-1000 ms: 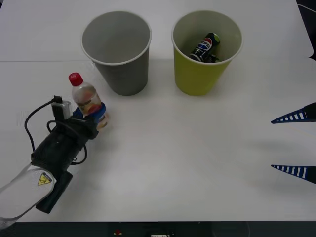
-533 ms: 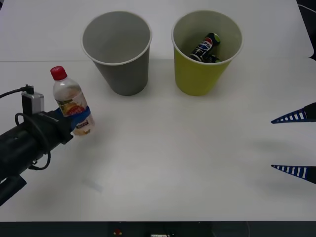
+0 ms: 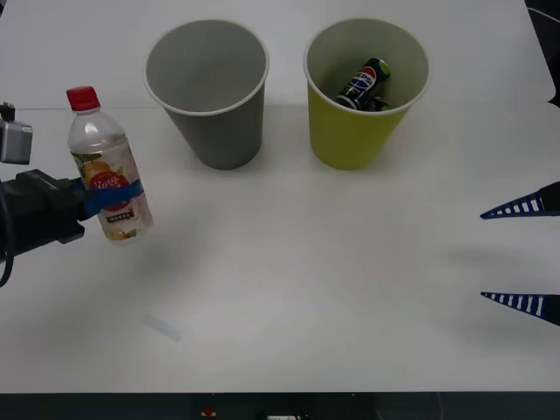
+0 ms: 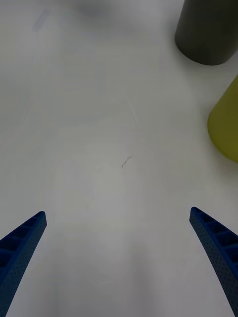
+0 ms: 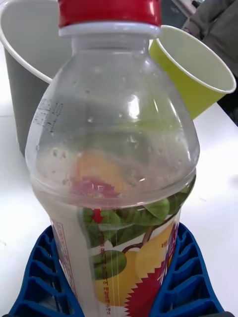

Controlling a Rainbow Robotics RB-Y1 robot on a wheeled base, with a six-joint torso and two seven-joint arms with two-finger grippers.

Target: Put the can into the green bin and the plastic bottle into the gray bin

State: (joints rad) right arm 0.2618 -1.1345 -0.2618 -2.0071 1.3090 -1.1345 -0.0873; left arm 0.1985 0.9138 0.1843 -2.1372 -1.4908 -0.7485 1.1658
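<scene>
I am lifting the plastic bottle (image 3: 107, 179) higher and farther toward the frame's left edge than half a second ago, left gripper (image 3: 109, 199) pinching its label. Gray bin (image 3: 208, 92) and green bin (image 3: 363, 96), holding the can (image 3: 364, 84), are standing unmoved; right gripper (image 3: 523, 255) is waiting spread at right.

Black left arm (image 3: 35, 219), blue ribbed fingers (image 3: 521, 207), gray wrist box (image 3: 15, 142).

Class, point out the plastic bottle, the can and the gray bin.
plastic bottle (image 3: 108, 188), front view, on its label
can (image 3: 364, 83), front view, on its logo side
gray bin (image 3: 229, 138), front view, on its outer wall
</scene>
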